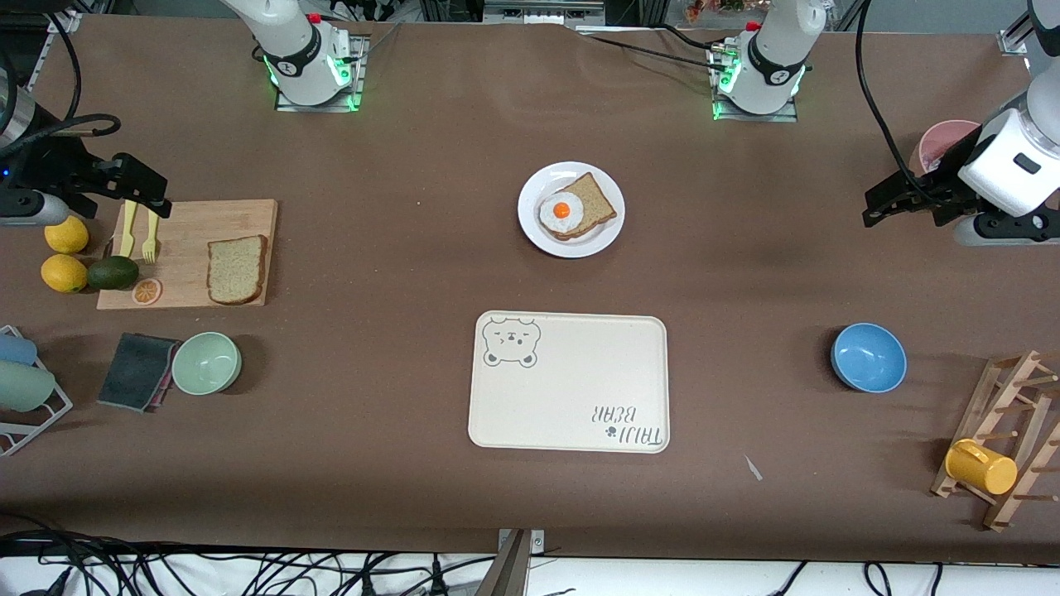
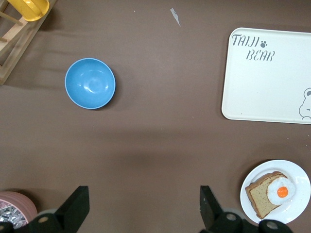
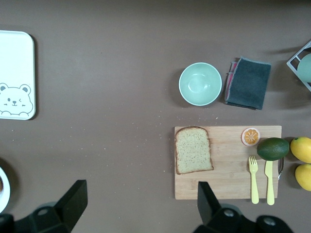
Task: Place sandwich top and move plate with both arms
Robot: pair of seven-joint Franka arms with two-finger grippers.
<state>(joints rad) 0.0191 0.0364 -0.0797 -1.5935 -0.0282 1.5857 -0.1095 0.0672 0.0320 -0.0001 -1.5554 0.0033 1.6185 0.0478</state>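
Observation:
The sandwich top (image 1: 237, 270), a light speckled bread slice, lies on a wooden cutting board (image 1: 186, 228) toward the right arm's end of the table; it also shows in the right wrist view (image 3: 193, 149). The white plate (image 1: 609, 236) sits mid-table with a darker bread slice (image 1: 595, 201) and a fried egg (image 1: 561, 211) on it; it also shows in the left wrist view (image 2: 299, 208). My right gripper (image 1: 137, 194) (image 3: 142, 190) is open and empty, up over the board's end. My left gripper (image 1: 894, 203) (image 2: 144, 192) is open and empty, up over the table at the left arm's end.
A cream bear tray (image 1: 571, 414) lies nearer the front camera than the plate. A blue bowl (image 1: 868, 357), a rack with a yellow mug (image 1: 981, 466) and a pink cup (image 1: 944, 141) are at the left arm's end. A green bowl (image 1: 207, 362), a cloth (image 1: 137, 371), lemons (image 1: 65, 273) and an avocado (image 1: 113, 272) are by the board.

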